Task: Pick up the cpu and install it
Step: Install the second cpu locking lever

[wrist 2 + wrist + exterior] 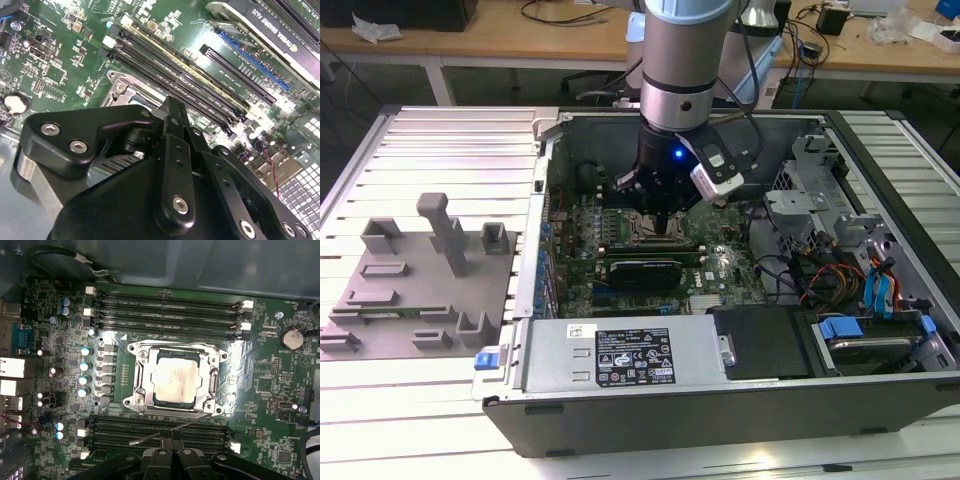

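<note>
First wrist view: the gripper (171, 452) is cut off at the frame edge, fingers (161, 456) drawn together, holding nothing, poised just above the memory slots (160, 427). Beyond them, the cpu (175, 380) sits seated in its socket frame (141, 375). In the exterior view, the open computer case (720, 400) lies on a slatted table (440, 140), wooden benches (500, 40) behind.

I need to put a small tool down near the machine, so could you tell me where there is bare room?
The ribbed platform is bare behind the grey fixture tray, and along its front strip below the tray. Inside the computer case it is crowded: the gripper hangs over the socket frame, where the cpu sits, hemmed by memory slots.
</note>
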Action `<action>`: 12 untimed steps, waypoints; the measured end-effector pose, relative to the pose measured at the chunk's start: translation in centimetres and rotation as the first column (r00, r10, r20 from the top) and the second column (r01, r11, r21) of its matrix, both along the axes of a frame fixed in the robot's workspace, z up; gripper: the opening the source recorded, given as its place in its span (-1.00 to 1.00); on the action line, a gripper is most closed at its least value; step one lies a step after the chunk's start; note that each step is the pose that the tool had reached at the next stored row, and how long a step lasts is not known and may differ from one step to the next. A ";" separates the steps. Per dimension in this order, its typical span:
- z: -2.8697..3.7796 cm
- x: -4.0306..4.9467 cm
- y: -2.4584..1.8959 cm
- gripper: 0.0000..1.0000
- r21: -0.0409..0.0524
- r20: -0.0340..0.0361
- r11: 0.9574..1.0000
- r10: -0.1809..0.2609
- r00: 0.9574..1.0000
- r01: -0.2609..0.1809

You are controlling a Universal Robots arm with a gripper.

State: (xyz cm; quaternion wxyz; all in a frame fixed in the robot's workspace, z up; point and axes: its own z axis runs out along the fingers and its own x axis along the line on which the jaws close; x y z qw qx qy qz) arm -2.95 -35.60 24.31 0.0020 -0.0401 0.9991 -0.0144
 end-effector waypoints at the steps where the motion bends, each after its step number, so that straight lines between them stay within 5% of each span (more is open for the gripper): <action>1: -0.08 -0.13 -0.03 -0.79 0.001 0.000 1.000 0.000 1.000 0.000; 12: -0.45 -1.09 -0.27 -0.79 0.012 0.000 1.000 0.000 1.000 0.000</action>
